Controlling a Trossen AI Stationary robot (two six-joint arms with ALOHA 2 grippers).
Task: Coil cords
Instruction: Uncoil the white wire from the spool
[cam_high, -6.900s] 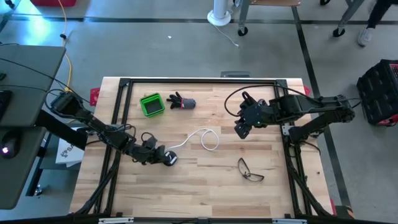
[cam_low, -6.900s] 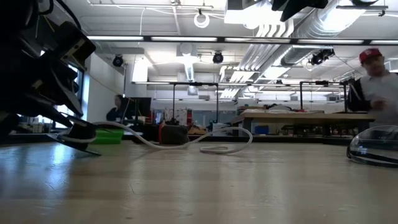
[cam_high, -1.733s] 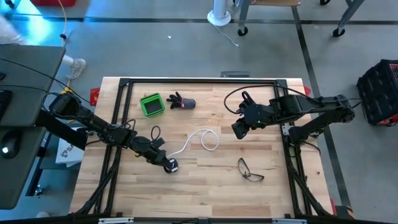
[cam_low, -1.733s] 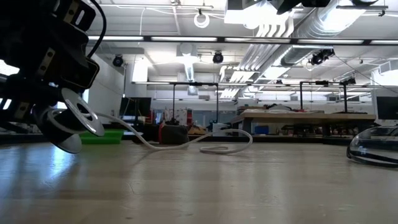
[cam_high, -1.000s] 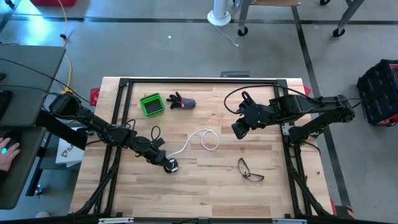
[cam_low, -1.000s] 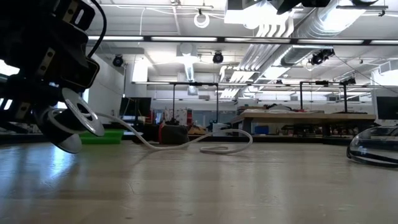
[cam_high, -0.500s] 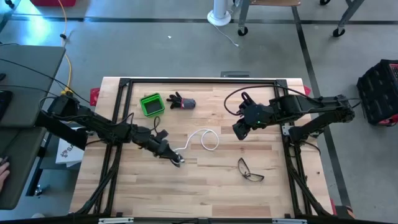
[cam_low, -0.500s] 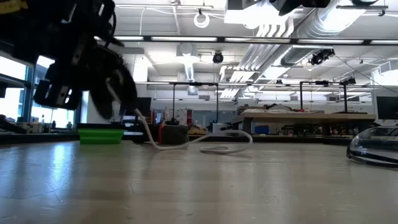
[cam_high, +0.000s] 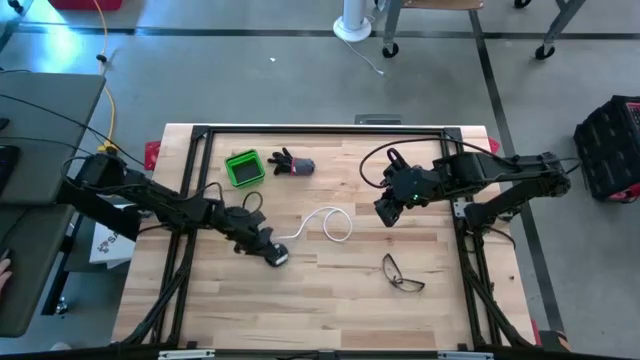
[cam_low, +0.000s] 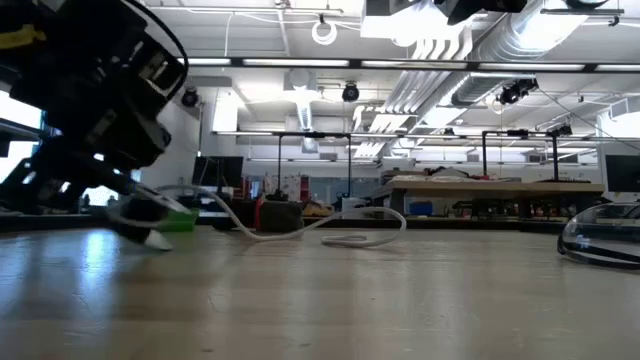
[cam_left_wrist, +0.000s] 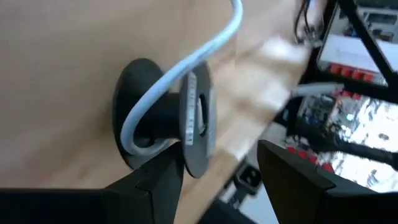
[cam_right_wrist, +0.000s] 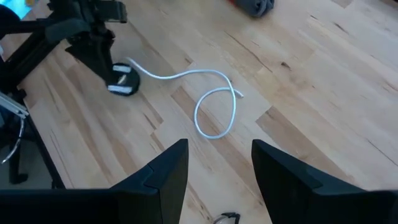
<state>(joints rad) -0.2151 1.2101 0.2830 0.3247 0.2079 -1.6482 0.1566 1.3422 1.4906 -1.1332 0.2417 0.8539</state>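
A wooden table (cam_high: 330, 310) seen from above, with two dark robot arms reaching in from its left and right edges. The left hand (cam_high: 262, 247) is low over the table's left-centre, right at a small round black reel (cam_high: 277, 257); the wrist view shows the reel (cam_left_wrist: 168, 124) lying just ahead of the open fingers (cam_left_wrist: 155, 180), not clamped between them. A thin white cord (cam_high: 325, 222) runs from the reel toward the right and ends in a loose loop near the table's middle, arching partly up off the wood. The right hand (cam_high: 385, 212) hangs above the table's right side, well apart from the cord, its fingers (cam_right_wrist: 168, 168) partly open and empty. The cord looks light, soft and springy, likely to slip or uncurl if released; the stiff reel seems the surer place to grip, by its rims, while the other hand guides the free end. A white mark shows on the reel, but no writing or brand can be read anywhere.
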